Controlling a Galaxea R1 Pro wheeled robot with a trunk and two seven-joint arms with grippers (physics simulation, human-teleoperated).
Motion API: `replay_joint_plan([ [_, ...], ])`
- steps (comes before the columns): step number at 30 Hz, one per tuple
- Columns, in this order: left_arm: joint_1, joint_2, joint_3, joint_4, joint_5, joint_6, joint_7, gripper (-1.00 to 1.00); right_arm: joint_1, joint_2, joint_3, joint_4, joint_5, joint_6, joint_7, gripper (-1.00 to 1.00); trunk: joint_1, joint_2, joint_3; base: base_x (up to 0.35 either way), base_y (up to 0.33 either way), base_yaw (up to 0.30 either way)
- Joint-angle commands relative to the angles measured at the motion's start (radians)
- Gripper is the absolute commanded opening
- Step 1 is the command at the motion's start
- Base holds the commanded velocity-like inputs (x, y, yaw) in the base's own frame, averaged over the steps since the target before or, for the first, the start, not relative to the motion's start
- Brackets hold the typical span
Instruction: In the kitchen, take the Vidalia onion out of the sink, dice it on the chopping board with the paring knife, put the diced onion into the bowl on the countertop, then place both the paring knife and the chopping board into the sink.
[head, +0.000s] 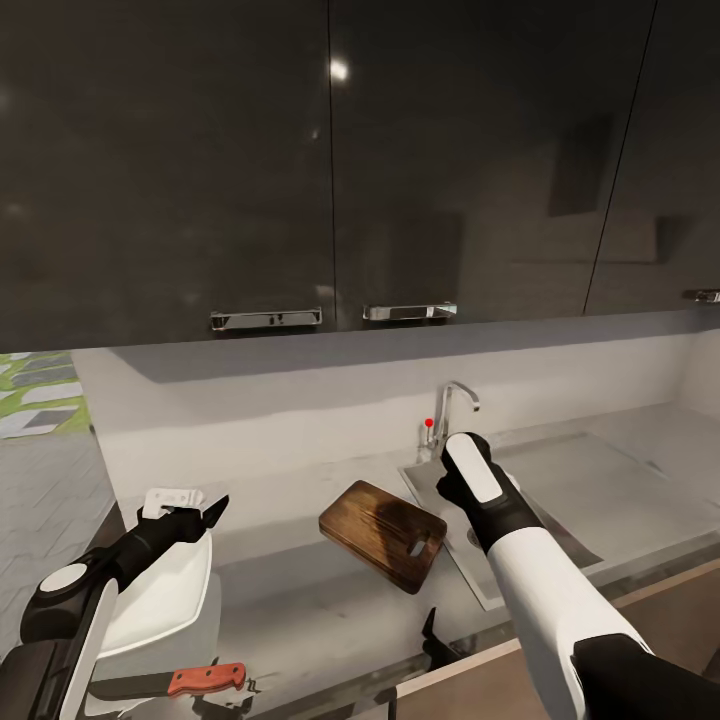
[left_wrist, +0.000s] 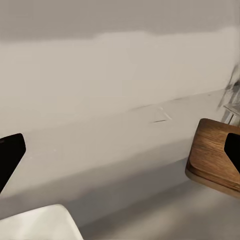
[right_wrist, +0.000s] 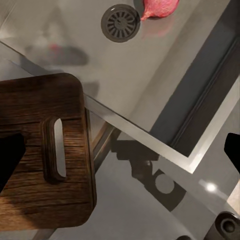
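Right hand (right_wrist: 120, 155) hangs wide open over the sink (right_wrist: 165, 75), where the Vidalia onion (right_wrist: 160, 7) lies beside the drain: small, round, likely to roll, so pinch it across the middle. Left hand (head: 190, 515) waits open above the bowl (head: 165, 595) on the glossy tabletop (head: 300, 600).

Around the sink (head: 640, 480) the count runs: one chopping board (head: 383, 533) just beside its rim on the surface (head: 300, 590), one white bowl (head: 165, 590) farther from it along the surface, and one paring knife (head: 170, 683) beyond the bowl near the surface's front edge. One Vidalia onion (right_wrist: 159, 7) lies inside the sink next to its one round drain (right_wrist: 120, 22), and one faucet (head: 452, 410) stands behind it. Above the sink hang three cabinet handles (head: 266, 319).
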Motion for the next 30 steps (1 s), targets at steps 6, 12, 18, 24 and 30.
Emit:
replay_joint_plan([
  [6, 0.0, 0.0, 0.001, -0.001, 0.002, 0.007, -0.005, 1.0, 0.0, -0.001, 0.006, 0.0, -0.006, 0.008, -0.007, 1.0, 0.0, -0.001, -0.001, 0.0, 0.0, 0.001],
  [12, 0.0, 0.0, 0.001, -0.001, 0.002, 0.007, -0.005, 1.0, 0.0, 0.0, 0.025, 0.0, -0.006, 0.008, -0.008, 1.0, 0.0, -0.001, -0.006, 0.0, 0.0, 0.055],
  [18, 0.0, 0.0, 0.001, -0.001, 0.002, 0.007, -0.005, 1.0, 0.0, 0.003, 0.057, 0.001, -0.006, 0.008, -0.008, 1.0, 0.0, -0.001, -0.014, 0.0, 0.0, 0.093],
  [24, 0.0, 0.0, 0.001, -0.001, 0.002, 0.007, -0.005, 1.0, 0.0, 0.005, 0.067, 0.002, -0.041, 0.008, -0.007, 1.0, 0.0, -0.001, -0.023, 0.0, 0.0, 0.081],
  [30, 0.0, 0.0, 0.001, -0.001, 0.002, 0.007, -0.005, 1.0, 0.0, 0.006, 0.072, 0.002, -0.134, 0.008, -0.006, 1.0, 0.0, -0.001, -0.032, 0.0, 0.0, 0.018],
])
